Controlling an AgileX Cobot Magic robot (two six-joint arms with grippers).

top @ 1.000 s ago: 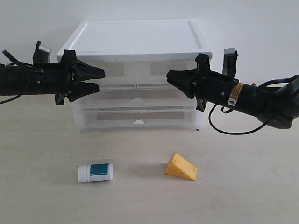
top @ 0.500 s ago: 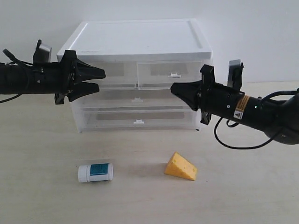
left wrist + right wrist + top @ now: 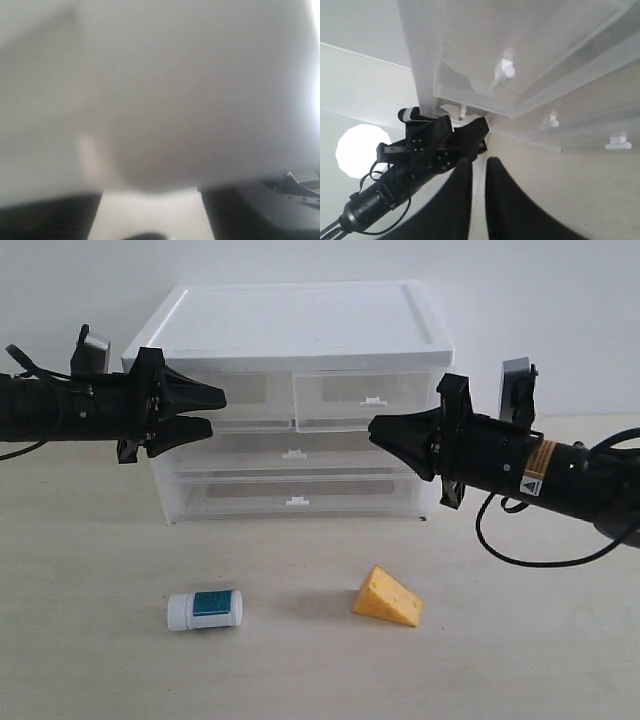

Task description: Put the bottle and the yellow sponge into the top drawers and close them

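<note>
Status: drawer-opening stage, nothing loaded yet. The bottle (image 3: 204, 609) lies on its side on the tabletop (image 3: 90, 660) in front of the cabinet (image 3: 300, 325), left of centre. The yellow sponge (image 3: 387, 597) sits on the tabletop to its right, well apart from it; neither is touched. Left gripper (image 3: 213, 410) is up against the front of the left top drawer (image 3: 255, 392), jaws parted one above the other. That drawer's handle is hidden behind them and the left wrist view is pure blur, so I can't tell whether they're on the handle or just in front of it. Right top drawer (image 3: 335, 390) looks pulled partly out: its front sits proud of the cabinet face, with its white tab (image 3: 373, 400) in clear view. Right gripper (image 3: 374, 428) hangs in front of that drawer's lower right corner, jaws near closed with only a thin slit and nothing in them, as the right wrist view also shows. My read: right drawer is open or nearly so, left one not evidently open. Next, the right gripper needs to go back up to its drawer's handle and close there while the left arm stays still, then each arm drops to its item, left to the bottle and right to the sponge. Right jaws must open wide before descending. The sponge is a wedge, so grip across the flat faces. The bottle can roll, so come down across its body, not its ends.
</note>
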